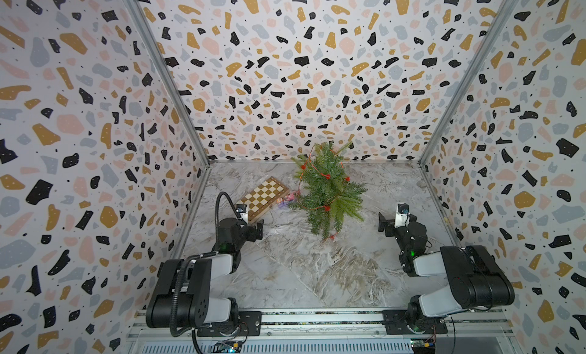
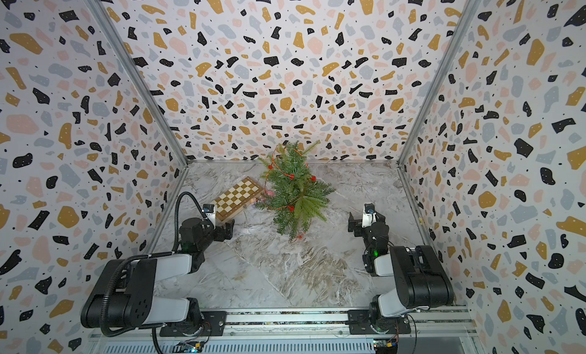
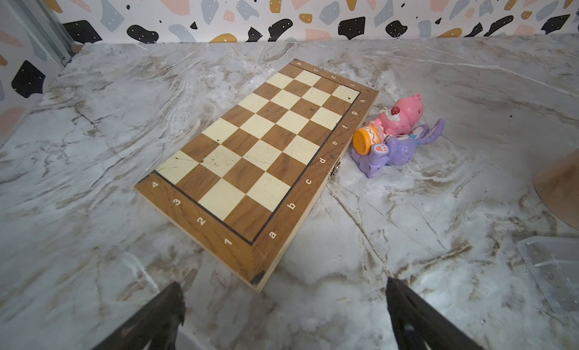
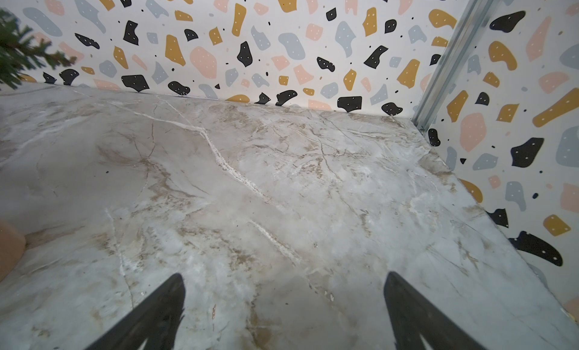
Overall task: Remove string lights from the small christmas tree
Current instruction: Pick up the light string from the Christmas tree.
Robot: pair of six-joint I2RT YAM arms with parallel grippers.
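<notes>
My left gripper (image 1: 260,229) and right gripper (image 1: 381,221) are spread, empty; the string lights (image 1: 326,176) coil down the small christmas tree (image 1: 333,194), at 10 o'clock from the right one, which seems nearer.

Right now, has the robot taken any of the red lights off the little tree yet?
Done: nothing yet. The string lights are wound around the small christmas tree. In hand: nothing. The left claw and right claw are both open and empty, away from the tree. Left: unwinding the whole string, which has one end hanging low on the tree's near side.
</notes>
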